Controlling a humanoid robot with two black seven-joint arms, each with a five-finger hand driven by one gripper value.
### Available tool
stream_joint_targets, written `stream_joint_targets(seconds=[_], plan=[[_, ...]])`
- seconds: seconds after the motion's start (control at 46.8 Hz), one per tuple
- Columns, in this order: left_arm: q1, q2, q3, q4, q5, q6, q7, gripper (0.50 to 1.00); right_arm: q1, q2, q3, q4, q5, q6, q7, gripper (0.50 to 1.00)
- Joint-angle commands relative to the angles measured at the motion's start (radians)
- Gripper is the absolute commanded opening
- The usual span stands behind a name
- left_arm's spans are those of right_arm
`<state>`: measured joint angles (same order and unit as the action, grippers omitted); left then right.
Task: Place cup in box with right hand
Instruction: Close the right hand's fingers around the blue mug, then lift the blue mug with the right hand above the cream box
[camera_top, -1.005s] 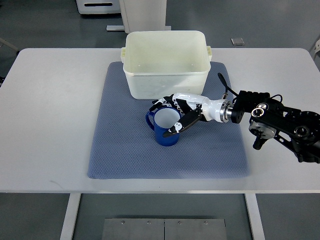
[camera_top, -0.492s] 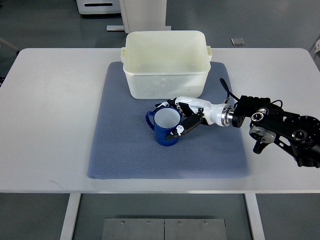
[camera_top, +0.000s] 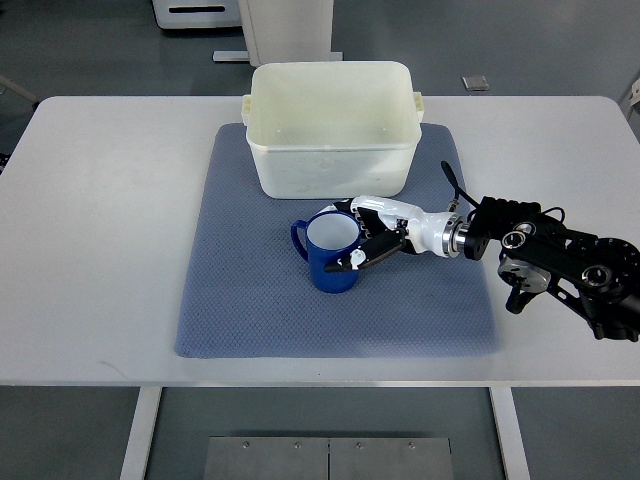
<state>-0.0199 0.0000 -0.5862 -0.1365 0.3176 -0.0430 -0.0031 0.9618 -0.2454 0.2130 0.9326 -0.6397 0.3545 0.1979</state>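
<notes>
Sitting upright on the blue-grey mat, the blue cup is just at 6 o'clock from the white box. The right hand comes in from 3 o'clock. Its fingers curl around the cup's side, touching it.

Right hand at the blue cup, top view
The right hand wraps its fingers around the cup, which stands upright on the mat, at six o'clock of the box.
</notes>
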Motion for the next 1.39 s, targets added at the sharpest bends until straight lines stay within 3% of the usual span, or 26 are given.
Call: stream_joint_targets(seconds=[0.0,0.342,0.663,0.877,1.048,1.369], plan=[[0.0,0.0,-0.001,0.0,0.0,0.0,0.0,1.0,0.0,-0.002,-0.001,-0.001,0.0,0.001,-0.005,0.5],[0.0,0.0,-0.001,0.0,0.001,0.0,0.0,1.0,0.024,-0.018,0.025,0.009,0.025,0.015,0.031,0.5],[0.0,0.0,0.0,0.0,0.0,0.0,0.0,1.0,0.133,-0.181,0.042,0.126,0.094,0.086,0.044,0.5],[0.0,0.0,0.0,0.0,0.0,0.0,0.0,1.0,0.244,-0.199,0.034,0.114,0.175,0.084,0.032,0.5],[0.0,0.0,0.0,0.0,0.0,0.0,0.0,1.0,0.305,-0.184,0.029,0.042,0.222,0.064,0.008,0.5],[0.0,0.0,-0.001,0.0,0.0,0.0,0.0,1.0,0.357,-0.003,0.042,-0.201,0.238,0.003,-0.052,0.5]])
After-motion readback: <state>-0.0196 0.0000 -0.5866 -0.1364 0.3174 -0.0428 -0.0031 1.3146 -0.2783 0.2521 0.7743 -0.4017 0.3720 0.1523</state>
